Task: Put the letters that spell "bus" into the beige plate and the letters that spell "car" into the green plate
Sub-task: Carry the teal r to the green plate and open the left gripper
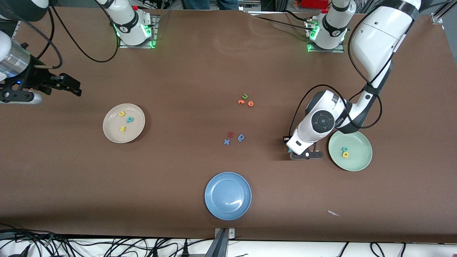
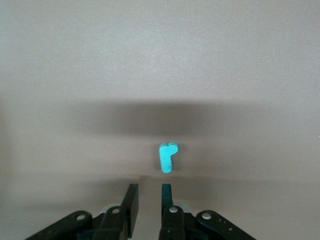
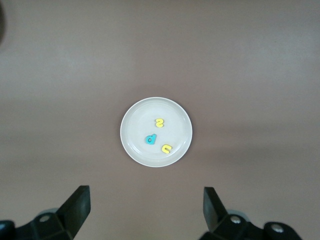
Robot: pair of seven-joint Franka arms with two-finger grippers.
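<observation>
The teal "r" (image 2: 168,157) lies flat on the table just ahead of my left gripper (image 2: 149,189), whose narrow-set jaws are open and empty. In the front view this gripper (image 1: 292,153) is low over the table beside the green plate (image 1: 360,159), with the "r" (image 1: 289,151) at its tip. The green plate holds a teal "c" (image 1: 345,149) and a yellow "a" (image 1: 345,155). The beige plate (image 1: 137,125) (image 3: 135,125) holds the yellow "u" (image 1: 121,114), teal "b" (image 1: 130,119) and yellow "s" (image 1: 122,129). My right gripper (image 1: 73,88) (image 3: 145,200) waits wide open, high over the right arm's end of the table.
A blue plate (image 1: 227,195) sits near the front camera's edge. Mid-table lie a green "u" (image 1: 245,96) with two orange letters (image 1: 241,102), then a red letter (image 1: 230,134), a dark blue looped letter (image 1: 241,137) and a blue "x" (image 1: 226,142). A paper scrap (image 1: 334,213) lies near the front edge.
</observation>
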